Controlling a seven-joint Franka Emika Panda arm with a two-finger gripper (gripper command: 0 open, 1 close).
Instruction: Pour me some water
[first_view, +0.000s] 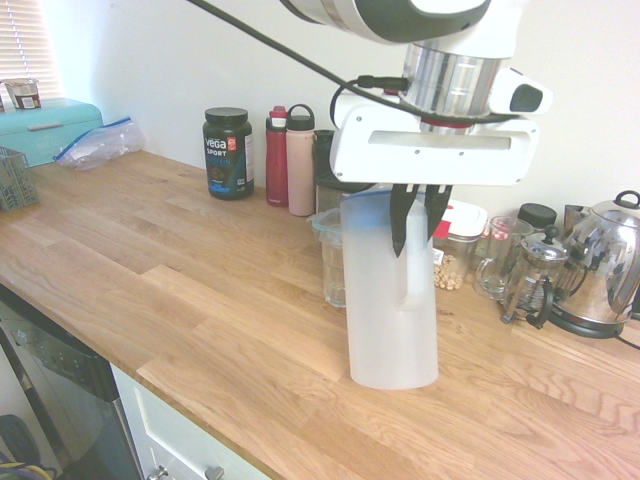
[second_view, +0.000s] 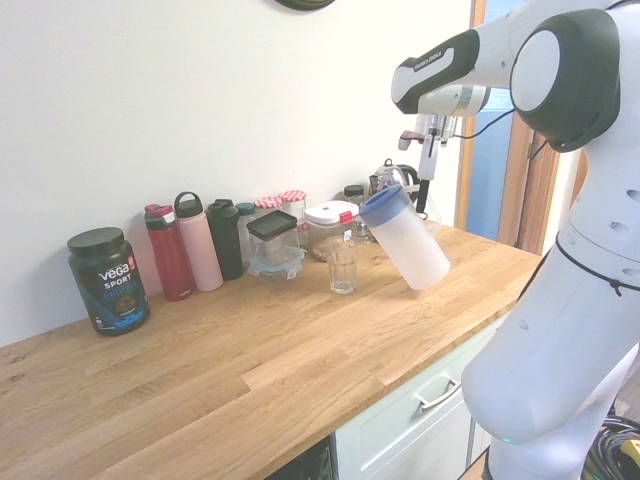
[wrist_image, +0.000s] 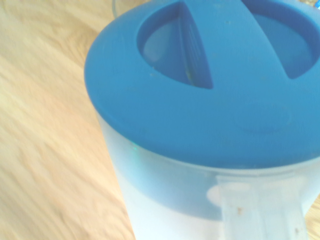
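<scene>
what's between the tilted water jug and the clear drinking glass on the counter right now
Nothing. In the second exterior view the jug hangs tilted toward the glass, with only bare wooden counter between them.

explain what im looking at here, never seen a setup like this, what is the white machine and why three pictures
The white machine is a robot arm with a two-finger gripper at its end. All three pictures show the same moment. Two come from cameras standing at different spots on the same side of the kitchen counter, so the arm appears from different sides. The third comes from a camera on the robot's wrist, looking down from close by, so it shows little more than the blue lid.

The gripper is shut on the handle of a tall frosted jug, which the second side camera shows lifted off the counter and tilted, lid end towards a small empty drinking glass. No water is visibly flowing.

Along the wall stand a black protein tub, red and pink bottles, food containers, a French press and a shiny kettle.
</scene>
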